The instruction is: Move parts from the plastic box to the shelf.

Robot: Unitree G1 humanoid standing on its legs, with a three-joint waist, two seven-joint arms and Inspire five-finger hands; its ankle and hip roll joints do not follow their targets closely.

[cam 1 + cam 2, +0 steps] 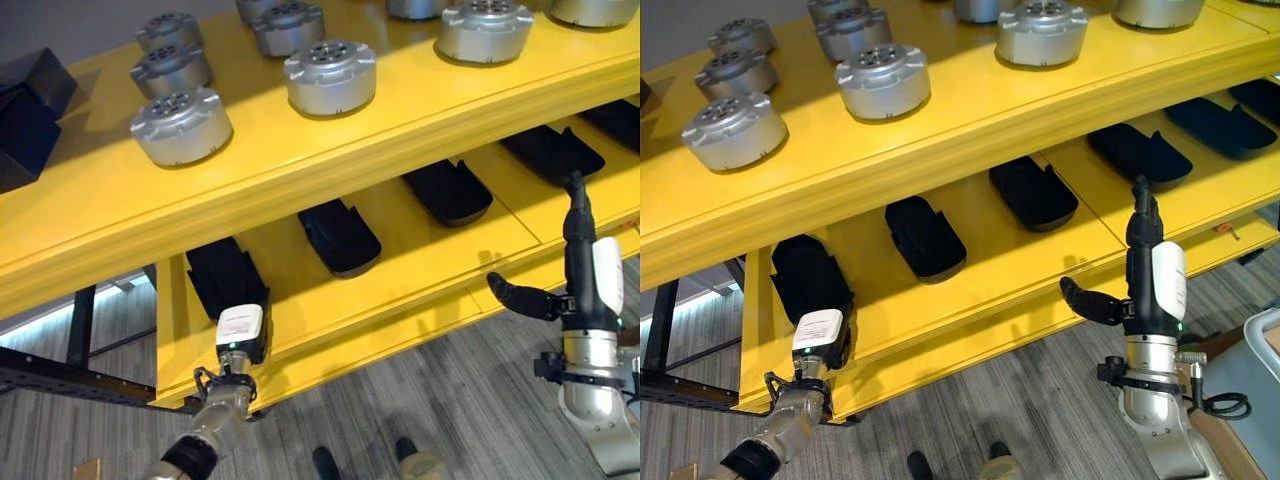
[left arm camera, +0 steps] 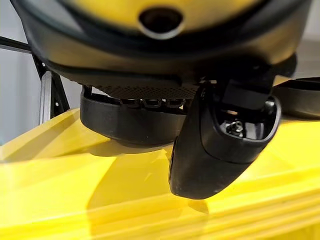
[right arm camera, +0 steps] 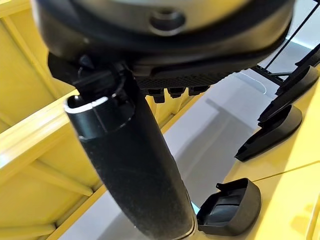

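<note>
Over on the left, the left robot hand (image 1: 240, 335) is down at the front edge of the yellow shelf (image 1: 330, 150), on its lower level, right against a black tray (image 1: 226, 275); whether its fingers are curled or straight I cannot tell, they're tucked out of sight by the tray. Above it on the top level sit the silver round parts (image 1: 181, 125), several in rows, more running back along the shelf. They look like machined metal housings: I'd judge them heavy, rigid, smooth on the sides and a bit slippery, so a wrap around the rim from the side seems safer than a pinch on top. Moving across, more black trays (image 1: 340, 238) line the lower level, apparently light moulded plastic, stiff enough. And on the right, the right robot hand (image 1: 575, 280) is raised in front of the lower level, fingers straight up, thumb stuck out sideways, spread and carrying nothing.
</note>
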